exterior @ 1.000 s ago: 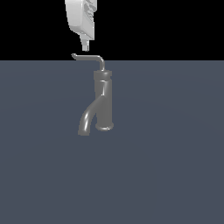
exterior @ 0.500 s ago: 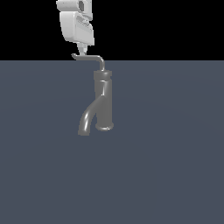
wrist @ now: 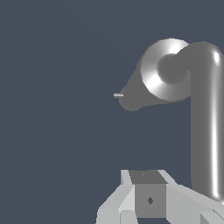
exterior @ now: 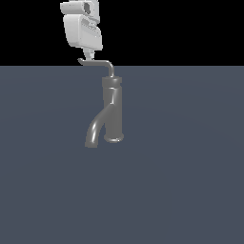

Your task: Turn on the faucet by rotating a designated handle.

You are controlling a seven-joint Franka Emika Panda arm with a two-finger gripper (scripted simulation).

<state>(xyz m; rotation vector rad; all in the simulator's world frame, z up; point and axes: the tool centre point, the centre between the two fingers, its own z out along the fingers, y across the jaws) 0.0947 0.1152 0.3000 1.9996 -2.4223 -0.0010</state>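
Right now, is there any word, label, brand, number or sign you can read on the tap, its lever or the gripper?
None: no readable text in either view.
The faucet and its handle are plain grey metal, unmarked.
The gripper housing is plain white; the wrist view shows one small dark diamond-shaped mark on it, not a letter or number.
The surface is bare grey-blue.

Flat slate-grey floor [exterior: 190, 190], grey faucet [exterior: 113, 114] upright on it (spout curving down)
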